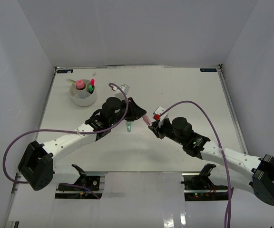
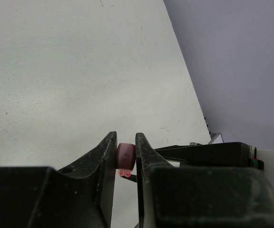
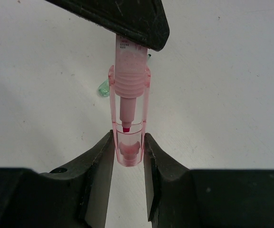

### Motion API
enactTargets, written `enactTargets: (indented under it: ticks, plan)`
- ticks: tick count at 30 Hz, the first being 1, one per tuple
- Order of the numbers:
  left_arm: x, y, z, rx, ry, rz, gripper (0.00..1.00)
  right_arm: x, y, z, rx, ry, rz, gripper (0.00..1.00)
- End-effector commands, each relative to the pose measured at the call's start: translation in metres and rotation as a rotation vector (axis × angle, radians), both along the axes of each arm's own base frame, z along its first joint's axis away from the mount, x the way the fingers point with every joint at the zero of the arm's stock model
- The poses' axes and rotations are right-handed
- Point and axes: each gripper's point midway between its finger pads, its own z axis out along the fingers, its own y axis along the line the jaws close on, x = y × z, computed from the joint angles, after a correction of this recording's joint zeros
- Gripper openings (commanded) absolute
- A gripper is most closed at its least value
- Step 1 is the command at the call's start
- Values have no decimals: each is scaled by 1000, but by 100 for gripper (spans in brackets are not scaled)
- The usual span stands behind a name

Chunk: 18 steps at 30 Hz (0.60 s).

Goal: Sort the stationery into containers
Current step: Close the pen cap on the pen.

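Observation:
A pink marker (image 1: pixel 148 118) is held in the air between both grippers over the middle of the table. My left gripper (image 1: pixel 141 114) is shut on the marker's butt end (image 2: pixel 126 156). My right gripper (image 1: pixel 153 127) is shut on its clear pink cap (image 3: pixel 129 152), with the marker body (image 3: pixel 127 76) running up into the left gripper's fingers (image 3: pixel 122 19). The round white organiser cup (image 1: pixel 83 98) stands at the far left, holding a pink tube (image 1: pixel 80 84) and green and red markers (image 1: pixel 91 86). A pale green marker (image 1: pixel 128 126) lies on the table under the left gripper.
A small white wrist camera is mounted behind the left gripper. A small white and red camera mount is fixed to the right gripper. White walls enclose the table on three sides. A purple cable (image 1: pixel 199 107) loops over each arm.

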Motion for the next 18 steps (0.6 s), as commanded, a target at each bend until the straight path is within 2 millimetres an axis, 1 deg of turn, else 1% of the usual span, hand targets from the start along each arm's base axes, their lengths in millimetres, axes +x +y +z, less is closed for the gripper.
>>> enactTargets:
  ticks: [1,4,11,18]
  plan:
    - [2,-1,13,34,-52,-3,20,5,10,31,58,-71,19,29]
    - [2,0,14,37,-55,1,20,5,11,32,62,-74,22,29]
    - [-7,-9,6,4,2,-40,20,7,13,38,75,-82,22,29]
    - [-13,-10,4,-42,23,-34,23,9,11,45,103,-91,-3,28]
